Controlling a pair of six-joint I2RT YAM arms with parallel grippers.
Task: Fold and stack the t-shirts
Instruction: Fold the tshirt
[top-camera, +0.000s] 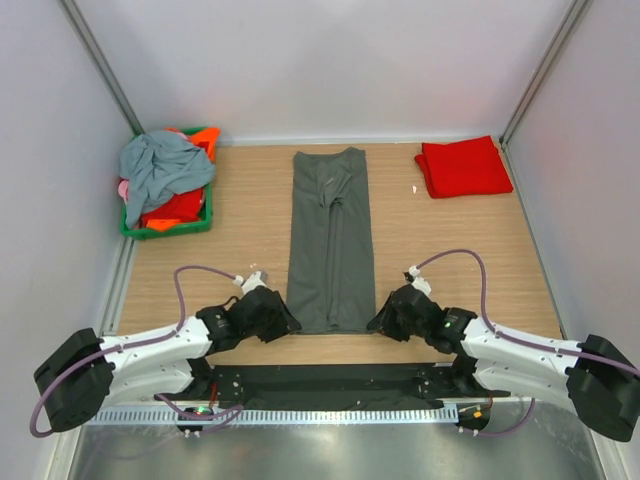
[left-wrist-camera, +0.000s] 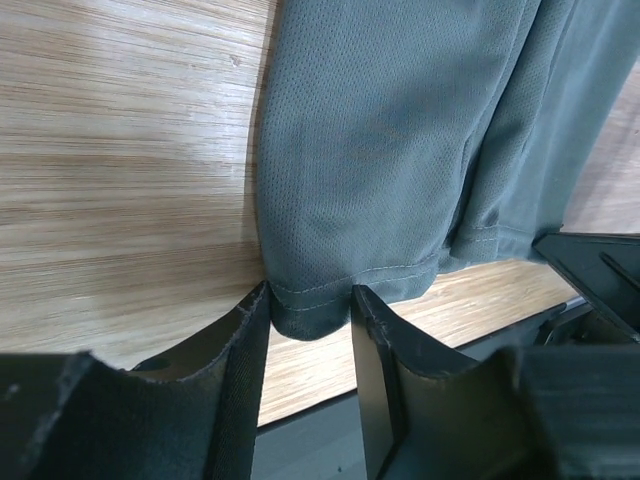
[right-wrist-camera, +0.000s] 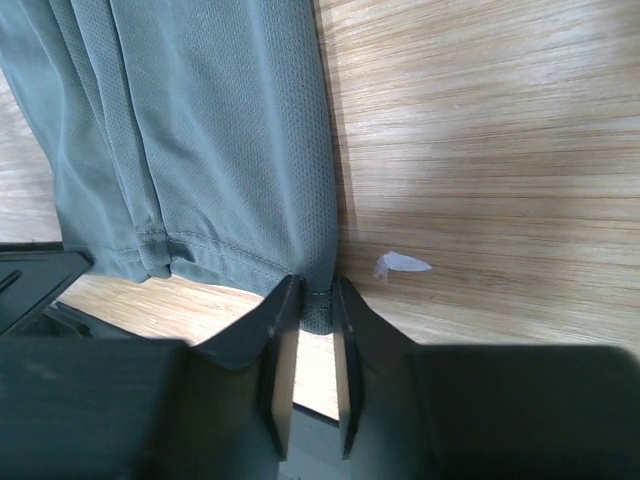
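Charcoal-grey t-shirt (top-camera: 330, 240) folded into a long narrow strip, lying flat on the wooden surface (top-camera: 240, 230), running from upper centre to lower centre of the top view. Near hem at the bottom end, one arm at each corner.

Left jaws at the hem's lower-left corner, partly apart, with the stitched corner between them and touching both inner faces; cannot tell whether actually pinched.

Right jaws at the lower-right corner, drawn close together and clamped on the hem's tip.

White scrap (right-wrist-camera: 402, 264) on the surface just right of that corner.

Red t-shirt (top-camera: 463, 167) folded at upper right, well apart from the strip.

Green basket (top-camera: 170, 225) at upper left, heaped with a crumpled blue-grey t-shirt (top-camera: 160, 170) over orange and red cloth.
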